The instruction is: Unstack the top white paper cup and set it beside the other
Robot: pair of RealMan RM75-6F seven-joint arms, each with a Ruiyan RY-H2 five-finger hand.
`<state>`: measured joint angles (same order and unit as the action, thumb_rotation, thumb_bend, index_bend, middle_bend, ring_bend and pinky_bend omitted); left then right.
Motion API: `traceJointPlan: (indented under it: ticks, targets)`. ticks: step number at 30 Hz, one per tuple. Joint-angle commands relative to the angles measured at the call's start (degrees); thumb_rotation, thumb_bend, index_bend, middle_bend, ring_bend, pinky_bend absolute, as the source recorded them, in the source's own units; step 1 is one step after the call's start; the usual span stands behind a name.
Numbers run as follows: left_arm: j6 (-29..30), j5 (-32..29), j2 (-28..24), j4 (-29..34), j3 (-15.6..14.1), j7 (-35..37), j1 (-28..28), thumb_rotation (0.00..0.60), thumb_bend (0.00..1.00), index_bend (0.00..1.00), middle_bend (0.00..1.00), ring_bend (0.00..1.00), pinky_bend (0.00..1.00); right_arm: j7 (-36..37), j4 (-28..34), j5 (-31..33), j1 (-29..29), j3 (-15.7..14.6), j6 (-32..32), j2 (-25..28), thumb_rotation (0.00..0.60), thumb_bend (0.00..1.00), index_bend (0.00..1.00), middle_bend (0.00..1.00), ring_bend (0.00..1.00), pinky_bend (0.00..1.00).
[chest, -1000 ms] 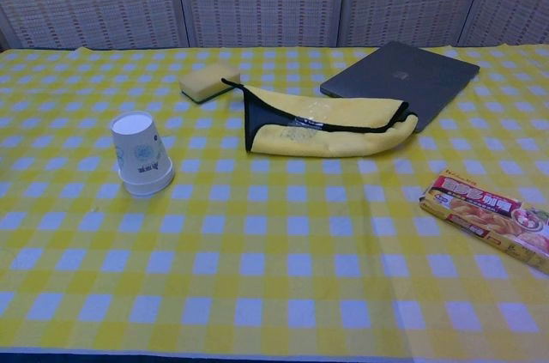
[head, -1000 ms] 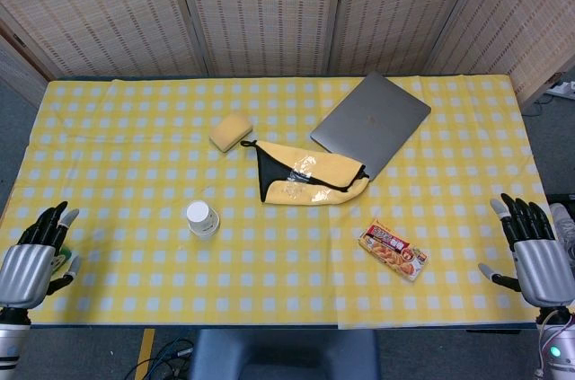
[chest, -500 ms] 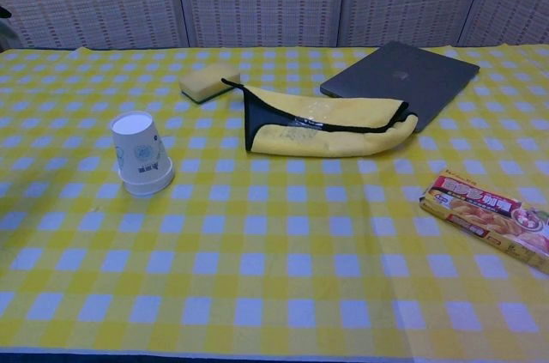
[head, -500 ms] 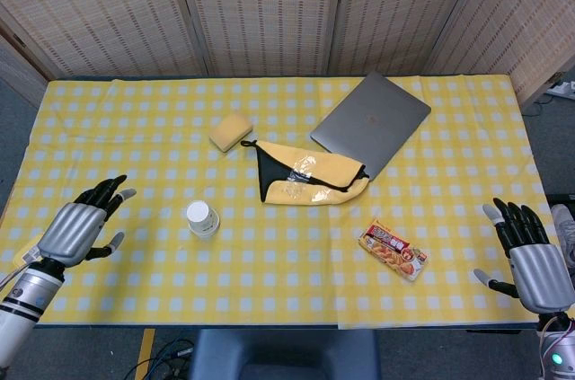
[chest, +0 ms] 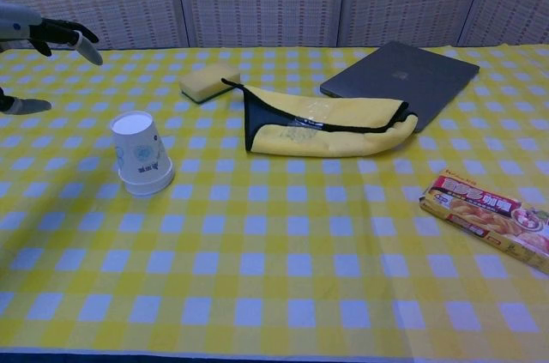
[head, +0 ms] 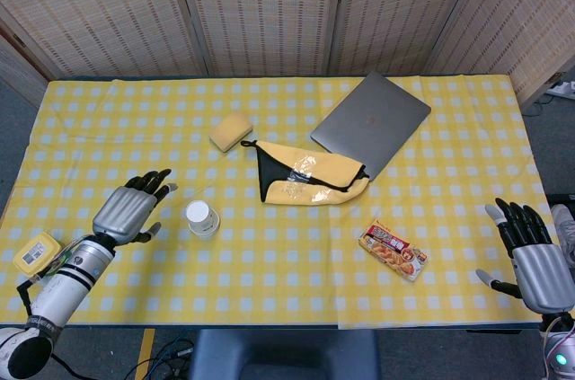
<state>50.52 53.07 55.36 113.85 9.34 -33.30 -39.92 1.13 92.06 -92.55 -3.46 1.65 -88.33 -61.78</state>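
**Left hand beside the stacked cups**

The table (head: 269,281) wears a yellow-and-white checked cloth. Beyond the upside-down white paper cup stack (head: 202,217) lie a grey laptop (head: 370,121) and a yellow cloth pouch (head: 310,178). The left hand (head: 130,210), fingers spread and empty, is just beside the stack; the right hand (head: 535,254), likewise spread, is well apart.

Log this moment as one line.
left hand: open, beside paper cup stack, not touching | right hand: open, at table edge | stack: upside down, untouched
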Motion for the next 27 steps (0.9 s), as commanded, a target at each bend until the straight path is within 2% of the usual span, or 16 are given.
traceJointPlan:
  ticks: [1,4,12,27]
  targets:
    - [-0.16,-5.21,0.76,1.56,-1.32,-3.55,-3.05,0.6,0.4,0.13,0.0,0.0,0.17,0.22,-0.07,0.1,-0.06,0.08,0.05,0.04,0.6,0.11,0.0,0.0,0.0,0.0]
    - [0.28,-9.13,0.87,3.18,-1.83,-5.37,-5.12,0.6,0.36,0.11,0.0,0.0,0.17,0.74,-0.16,0.0,-0.26,-0.05,0.47,0.2,0.6,0.11,0.0,0.0,0.0,0.0]
    - [3.51,-16.12,3.12,3.67,-3.72,-10.35,-9.87,0.6,0.35,0.09,0.0,0.0,0.17,2.22,-0.52,-0.93,0.02,-0.44,-0.31,0.69,0.6,0.11,0.0,0.0,0.0,0.0]
    - [2.56,-21.44,8.33,-1.29,-5.65,-11.56,-16.35,0.6,0.35,0.17,0.0,0.0,0.16,3.54,-0.98,-0.91,0.39,-0.35,-1.14,1.09,0.6,0.11,0.0,0.0,0.0,0.0]
